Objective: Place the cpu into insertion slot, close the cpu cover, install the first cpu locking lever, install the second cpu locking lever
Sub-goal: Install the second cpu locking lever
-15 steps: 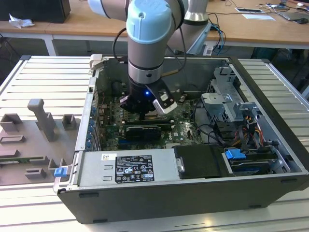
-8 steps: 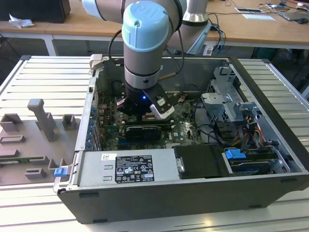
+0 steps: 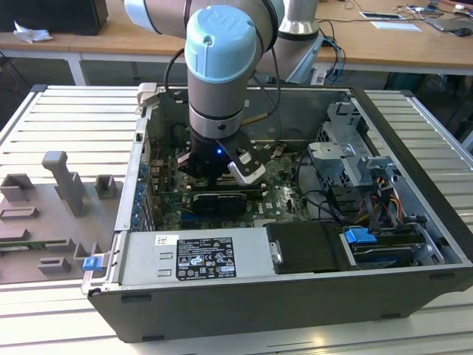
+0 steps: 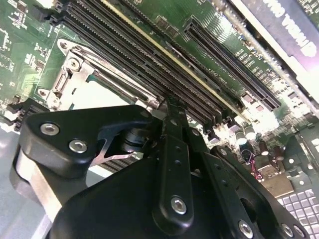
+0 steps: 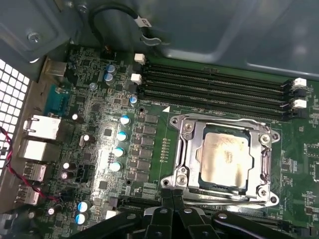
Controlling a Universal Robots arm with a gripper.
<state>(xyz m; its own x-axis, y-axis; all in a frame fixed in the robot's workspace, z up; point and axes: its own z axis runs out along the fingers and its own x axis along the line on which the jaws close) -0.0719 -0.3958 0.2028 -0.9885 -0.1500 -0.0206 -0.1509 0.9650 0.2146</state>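
Note:
In the first wrist view the cpu [image 5: 227,159] lies flat in the insertion slot [image 5: 202,174], its pale metal face up. The silver cpu cover [image 5: 224,123] is down around it as a frame. My gripper [image 5: 173,201] sits just beside the socket's near edge with its black fingers together and nothing between them. The second wrist view has the gripper [image 4: 172,102] tip right at the socket's edge, next to the cpu [image 4: 87,92] and the long memory slots. In the exterior view my gripper [image 3: 216,176] reaches down into the open computer case [image 3: 414,133].
Long black memory slots [image 5: 214,82] run beside the socket. A black card [image 3: 222,200], the power supply [image 3: 192,255], a drive cage [image 3: 347,148] and cables [image 3: 380,200] crowd the case. A grey fixture [image 3: 63,185] stands on the exterior view's left.

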